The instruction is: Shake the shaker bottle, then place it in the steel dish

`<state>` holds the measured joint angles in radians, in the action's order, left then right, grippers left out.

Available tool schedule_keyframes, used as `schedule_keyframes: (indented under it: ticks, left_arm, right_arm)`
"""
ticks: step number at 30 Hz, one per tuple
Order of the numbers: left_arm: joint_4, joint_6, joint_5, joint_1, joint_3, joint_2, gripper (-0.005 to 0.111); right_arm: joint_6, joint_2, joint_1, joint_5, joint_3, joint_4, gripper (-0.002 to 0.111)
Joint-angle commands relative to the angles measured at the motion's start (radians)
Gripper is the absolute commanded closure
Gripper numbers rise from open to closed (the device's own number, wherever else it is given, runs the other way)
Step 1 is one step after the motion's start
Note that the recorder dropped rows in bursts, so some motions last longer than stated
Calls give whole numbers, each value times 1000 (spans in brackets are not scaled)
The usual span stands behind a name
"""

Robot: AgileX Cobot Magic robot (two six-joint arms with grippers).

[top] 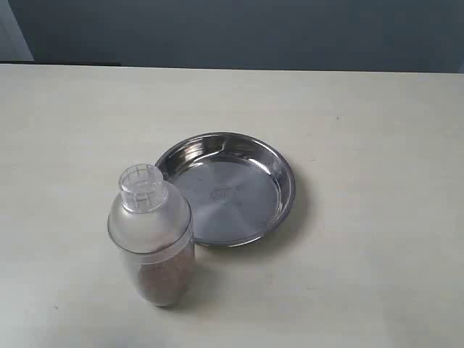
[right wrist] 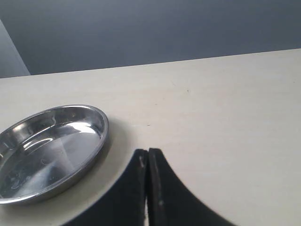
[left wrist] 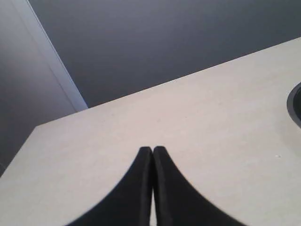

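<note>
A dark grey-blue wall [top: 239,29] closes the room behind, with a paler panel at its left edge. Below it the pale cream bench [top: 377,109] fills the exterior view, matt, flat and bare apart from the two task things.

The steel dish [top: 288,190] lies about mid-bench, empty, its polished base mirroring the light. The shaker bottle [top: 151,235] stands on the bench just beside the dish's near-left rim, not in it. Its frosted shoulder overlaps the rim in this view, so I cannot tell whether the two touch. Its long axis is upright, with the small round cap [top: 142,187] on top and brownish grains in the lower body.

Neither arm shows in the exterior view. The left gripper [left wrist: 153,153] has its jaws pressed together on nothing, over bare bench. Only a dark arc at that picture's edge, probably the dish, breaks the surface. The right gripper [right wrist: 148,154] also has its jaws closed and empty, with the dish near them and no bottle in sight.

The bottle stands on the left arm's side, so that arm looks the better placed. Its jaws would need to open and meet the body side-on, across the upright axis. The smooth plastic may slip in shaking.
</note>
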<state>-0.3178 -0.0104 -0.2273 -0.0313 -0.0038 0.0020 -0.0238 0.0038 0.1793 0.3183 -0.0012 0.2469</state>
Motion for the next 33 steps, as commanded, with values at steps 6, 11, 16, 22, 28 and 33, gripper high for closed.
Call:
schedule_keyframes:
  ticks: [6, 11, 16, 22, 28, 33]
  left_arm:
    - [170, -103, 161, 5, 4, -2, 106]
    - [483, -110, 270, 5, 4, -2, 106]
    - [655, -114, 367, 5, 4, -2, 106]
    - [683, -137, 376, 5, 4, -2, 106]
    - [792, -186, 435, 5, 4, -2, 106]
    - [638, -241, 634, 5, -38, -2, 106]
  right_arm:
    - [-2, -4, 2, -10, 1, 0, 109]
    - [-2, -4, 2, -10, 1, 0, 109]
    - [-2, -4, 2, -10, 1, 0, 109]
    - [-2, -4, 2, -10, 1, 0, 109]
    - [-2, -4, 2, -10, 1, 0, 109]
    - [-2, -4, 2, -10, 1, 0, 109]
